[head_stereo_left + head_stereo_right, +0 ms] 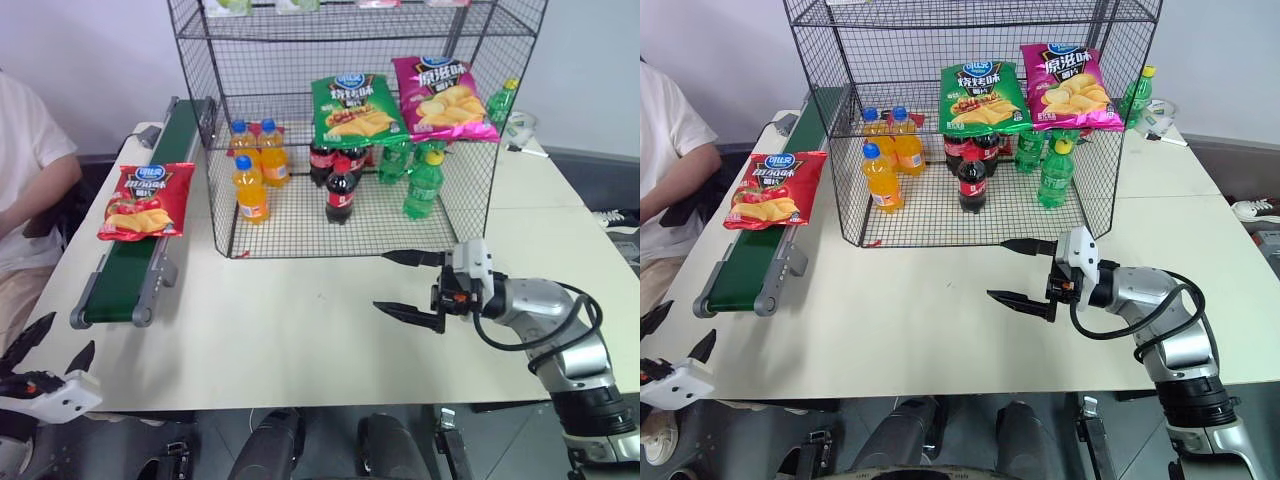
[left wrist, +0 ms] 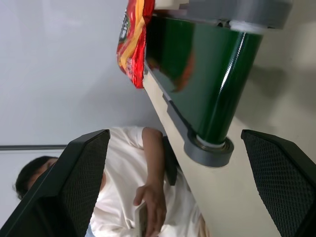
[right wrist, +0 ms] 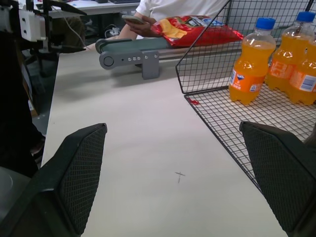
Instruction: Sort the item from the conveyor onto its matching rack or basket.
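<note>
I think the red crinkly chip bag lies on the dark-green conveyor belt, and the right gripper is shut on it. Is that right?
Not quite. The red crinkly chip bag does lie on the dark-green conveyor belt, but the right gripper is open and empty above the table, as the left eye view shows.

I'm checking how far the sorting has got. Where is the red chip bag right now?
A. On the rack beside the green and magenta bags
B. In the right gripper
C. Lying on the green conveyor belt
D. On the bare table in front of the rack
C: the red chip bag lies on the conveyor, and both the left gripper and the right gripper are open and empty.
</note>
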`<act>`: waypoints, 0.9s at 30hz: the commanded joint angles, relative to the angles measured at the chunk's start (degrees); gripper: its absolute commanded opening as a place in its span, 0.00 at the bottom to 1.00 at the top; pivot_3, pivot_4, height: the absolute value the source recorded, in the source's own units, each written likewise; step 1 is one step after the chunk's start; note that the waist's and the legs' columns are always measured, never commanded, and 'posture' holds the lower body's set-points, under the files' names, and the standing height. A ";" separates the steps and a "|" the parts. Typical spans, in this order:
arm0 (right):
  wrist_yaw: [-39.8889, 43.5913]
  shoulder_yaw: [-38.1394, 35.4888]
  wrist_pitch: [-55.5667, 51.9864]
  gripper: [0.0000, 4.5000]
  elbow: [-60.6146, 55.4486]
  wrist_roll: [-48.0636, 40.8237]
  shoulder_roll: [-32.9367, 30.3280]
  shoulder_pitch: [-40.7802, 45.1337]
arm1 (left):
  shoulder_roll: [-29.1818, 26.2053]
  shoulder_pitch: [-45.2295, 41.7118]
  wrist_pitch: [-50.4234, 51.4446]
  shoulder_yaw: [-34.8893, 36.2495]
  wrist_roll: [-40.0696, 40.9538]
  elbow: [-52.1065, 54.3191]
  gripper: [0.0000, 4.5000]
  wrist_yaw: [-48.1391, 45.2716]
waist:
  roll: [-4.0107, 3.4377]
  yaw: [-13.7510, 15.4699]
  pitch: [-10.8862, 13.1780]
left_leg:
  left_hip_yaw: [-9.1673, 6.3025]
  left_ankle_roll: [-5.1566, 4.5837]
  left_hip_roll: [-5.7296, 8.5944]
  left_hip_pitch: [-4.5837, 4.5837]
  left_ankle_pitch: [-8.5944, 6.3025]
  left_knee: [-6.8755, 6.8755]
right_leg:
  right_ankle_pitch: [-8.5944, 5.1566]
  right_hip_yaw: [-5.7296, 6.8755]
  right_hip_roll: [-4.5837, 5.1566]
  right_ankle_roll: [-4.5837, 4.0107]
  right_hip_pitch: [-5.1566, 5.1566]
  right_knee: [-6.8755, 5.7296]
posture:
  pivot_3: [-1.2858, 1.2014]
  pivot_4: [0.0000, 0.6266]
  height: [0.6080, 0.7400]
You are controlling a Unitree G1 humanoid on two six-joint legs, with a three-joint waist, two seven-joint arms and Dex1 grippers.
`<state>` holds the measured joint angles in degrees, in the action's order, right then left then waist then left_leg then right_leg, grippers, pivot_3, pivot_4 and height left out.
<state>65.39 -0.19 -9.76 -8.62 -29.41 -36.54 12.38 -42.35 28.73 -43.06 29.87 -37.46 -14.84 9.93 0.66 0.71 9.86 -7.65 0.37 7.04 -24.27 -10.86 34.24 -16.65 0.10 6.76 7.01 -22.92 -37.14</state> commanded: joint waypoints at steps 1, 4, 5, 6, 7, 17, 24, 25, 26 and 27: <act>-0.44 0.23 -0.08 1.00 -1.59 -0.01 0.70 0.71 | -1.67 -0.44 0.29 -0.52 -0.32 0.48 0.99 2.64 | 0.01 0.00 0.00 | -0.01 0.00 0.00 0.00 0.00 0.00 | 0.00 0.01 0.00 0.00 0.01 0.00 | 0.52 0.24 1.00; -0.40 0.66 -0.09 1.00 -1.88 0.04 0.69 0.57 | -2.50 -0.96 0.80 -1.36 -0.31 0.52 0.99 3.31 | 0.00 0.00 0.00 | -0.01 0.00 0.00 0.00 0.00 0.00 | 0.00 0.01 0.00 -0.01 0.00 0.00 | 0.52 0.24 1.00; -0.30 0.81 -0.03 1.00 -1.92 0.11 0.65 0.52 | -2.71 -1.15 0.98 -1.58 -0.11 0.64 0.99 3.36 | 0.00 -0.01 0.00 | -0.01 0.00 0.00 0.00 0.00 0.00 | 0.00 0.01 0.00 0.00 0.00 0.00 | 0.52 0.24 1.00; -0.12 1.02 -0.16 1.00 -2.00 0.08 0.55 0.39 | -2.83 -1.43 1.27 -1.76 -0.09 0.78 0.99 3.49 | 0.00 -0.01 0.00 | 0.00 0.00 0.01 0.00 0.00 0.00 | 0.00 0.02 0.00 0.00 0.00 0.00 | 0.52 0.24 1.00; 0.12 1.26 -0.23 1.00 -2.08 0.11 0.37 0.24 | -2.91 -1.68 1.44 -1.95 0.11 0.78 0.99 3.56 | 0.01 -0.01 -0.01 | 0.00 0.00 0.01 0.00 0.00 0.00 | 0.01 0.02 0.00 0.01 -0.01 0.00 | 0.52 0.24 1.00; 0.51 2.02 -0.92 1.00 -2.51 0.17 0.43 -0.01 | -3.50 -3.23 2.89 -5.25 0.23 0.22 0.99 3.97 | 0.02 -0.04 -0.01 | 0.01 0.00 0.00 0.01 0.00 0.00 | 0.02 0.03 -0.01 0.04 -0.04 -0.03 | 0.52 0.24 1.00; 0.52 1.81 -0.73 1.00 -2.34 0.50 0.43 -0.12 | -3.87 -3.88 3.16 -6.34 0.48 0.03 0.99 4.44 | 0.02 -0.04 -0.02 | 0.01 0.00 0.00 0.01 0.00 0.00 | 0.03 0.03 -0.01 0.04 -0.04 -0.04 | 0.52 0.24 1.00; 0.56 1.81 -0.78 1.00 -2.48 0.48 0.47 -0.19 | -3.89 -3.99 3.24 -6.46 0.47 -0.03 0.99 4.49 | 0.02 -0.03 -0.02 | 0.01 0.00 0.00 0.01 0.00 0.00 | 0.03 0.03 -0.01 0.04 -0.04 -0.05 | 0.52 0.24 1.00; 0.58 1.81 -0.81 1.00 -2.58 0.48 0.51 -0.23 | -3.93 -4.06 3.31 -6.56 0.47 -0.08 0.99 4.54 | 0.02 -0.03 -0.02 | 0.01 0.00 0.00 0.01 0.01 0.00 | 0.03 0.03 -0.01 0.04 -0.05 -0.05 | 0.52 0.24 1.00; 0.70 1.80 -0.96 1.00 -2.66 0.32 0.54 -0.28 | -3.97 -4.11 3.27 -6.59 0.46 0.01 0.99 4.67 | 0.02 -0.02 -0.02 | 0.01 0.00 0.00 0.01 0.01 0.00 | 0.03 0.03 -0.02 0.04 -0.04 -0.05 | 0.52 0.24 1.00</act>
<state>65.75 2.02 -10.96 -8.97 -28.37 -36.16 11.97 -45.43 24.53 -39.98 23.20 -38.14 -15.02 13.55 0.69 0.69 9.84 -7.64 0.37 7.05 -24.26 -10.85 34.24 -16.62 0.13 6.75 7.05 -22.97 -37.19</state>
